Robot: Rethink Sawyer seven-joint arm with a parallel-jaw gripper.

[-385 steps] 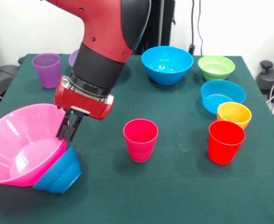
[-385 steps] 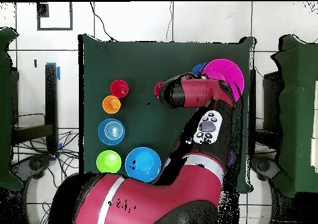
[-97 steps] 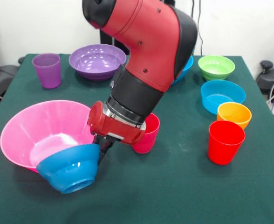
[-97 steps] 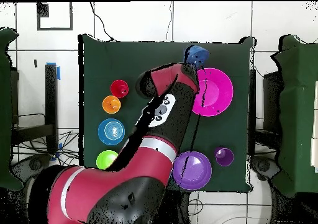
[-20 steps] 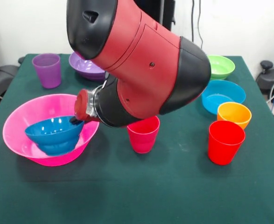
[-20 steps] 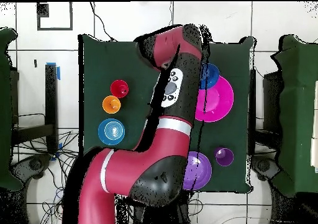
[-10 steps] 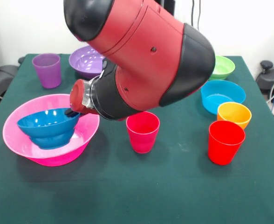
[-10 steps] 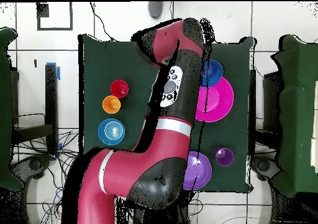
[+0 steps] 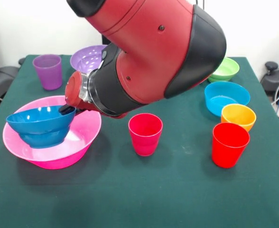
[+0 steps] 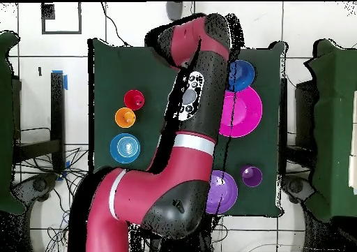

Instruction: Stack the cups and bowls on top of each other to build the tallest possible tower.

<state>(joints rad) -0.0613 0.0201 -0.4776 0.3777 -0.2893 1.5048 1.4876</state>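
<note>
My gripper (image 9: 66, 109) is shut on the right rim of the small dark blue bowl (image 9: 37, 125). It holds the bowl nearly level, in the air mostly past the edge of the huge pink bowl (image 9: 85, 135). From above, the blue bowl (image 10: 241, 75) overlaps the far edge of the pink bowl (image 10: 245, 116). The magenta cup (image 9: 145, 133) stands upright beside the pink bowl. The red cup (image 9: 230, 144) is at the right. The purple cup (image 9: 48, 71) and purple bowl (image 9: 86, 58) stand at the back left. My arm hides the large blue bowl.
An orange cup (image 9: 238, 116), a cyan bowl (image 9: 226, 97) and a green bowl (image 9: 226, 68) line the right side behind the red cup. My bulky arm (image 9: 149, 52) hangs over the middle of the green table (image 9: 177, 190).
My gripper has lifted the small dark blue bowl from beside the pink bowl and carried it left in the front view. The bowl now hangs more level.
</note>
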